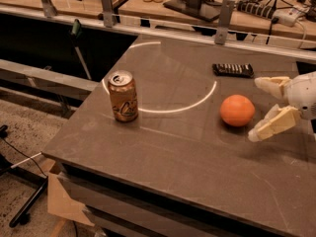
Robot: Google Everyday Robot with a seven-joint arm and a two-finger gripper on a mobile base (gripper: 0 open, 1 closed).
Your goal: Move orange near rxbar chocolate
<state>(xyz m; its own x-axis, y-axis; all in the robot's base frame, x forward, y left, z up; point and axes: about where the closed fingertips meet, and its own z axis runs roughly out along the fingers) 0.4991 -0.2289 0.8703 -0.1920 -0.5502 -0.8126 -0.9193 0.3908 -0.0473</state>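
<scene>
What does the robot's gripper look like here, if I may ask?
The gripper, at the right edge beside the orange, has two cream-coloured, wedge-shaped fingers tapering to blunt tips, joined to a rounded white wrist housing. No cables or markings show.

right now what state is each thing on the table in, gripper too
orange: resting on the table, ungripped
gripper: open, at the right, beside the orange, not touching it
rxbar chocolate: lying flat behind the orange, apart from it
drink can: upright, at the left
</scene>
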